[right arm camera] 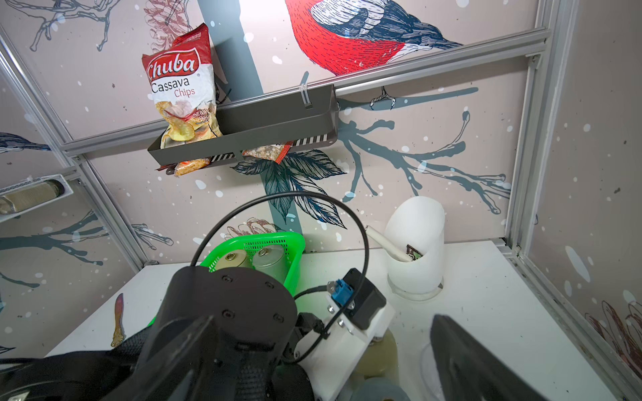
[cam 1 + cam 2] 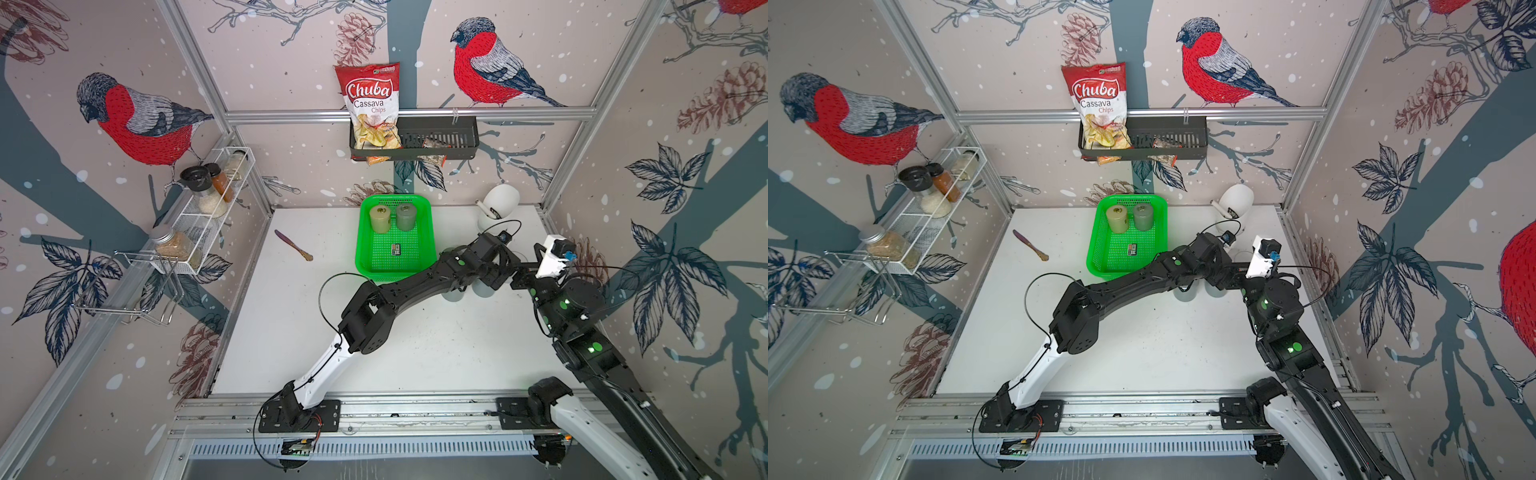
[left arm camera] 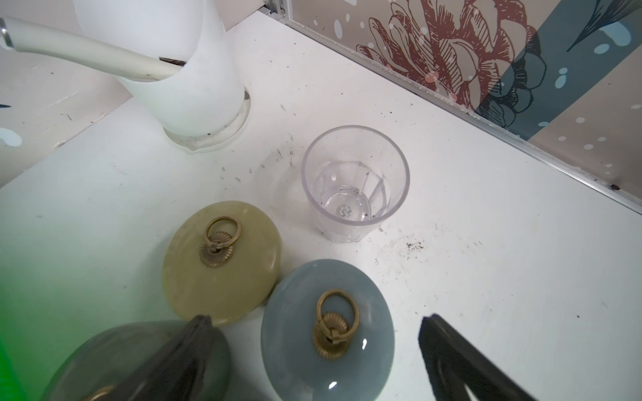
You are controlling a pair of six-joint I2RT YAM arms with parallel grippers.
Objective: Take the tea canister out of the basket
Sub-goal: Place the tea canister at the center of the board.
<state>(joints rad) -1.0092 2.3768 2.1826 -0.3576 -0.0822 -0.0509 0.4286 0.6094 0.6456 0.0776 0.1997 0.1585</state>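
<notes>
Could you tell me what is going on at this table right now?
The left gripper hangs open over a blue-grey canister standing on the white table beside the green basket, next to an olive canister and a clear glass. A yellowish canister and a grey canister stand inside the basket at its far end. The right gripper is open close by, holding nothing.

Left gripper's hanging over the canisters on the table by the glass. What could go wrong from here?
1. The left gripper, open, straddles the blue-grey canister, with the olive canister tight beside it; lowering could knock a neighbour into the clear glass.
2. Both arms crowd that spot: the right arm might clip the left on any move.
3. The yellowish canister and the grey canister stand side by side in the basket; gripping one may topple its neighbour.
</notes>
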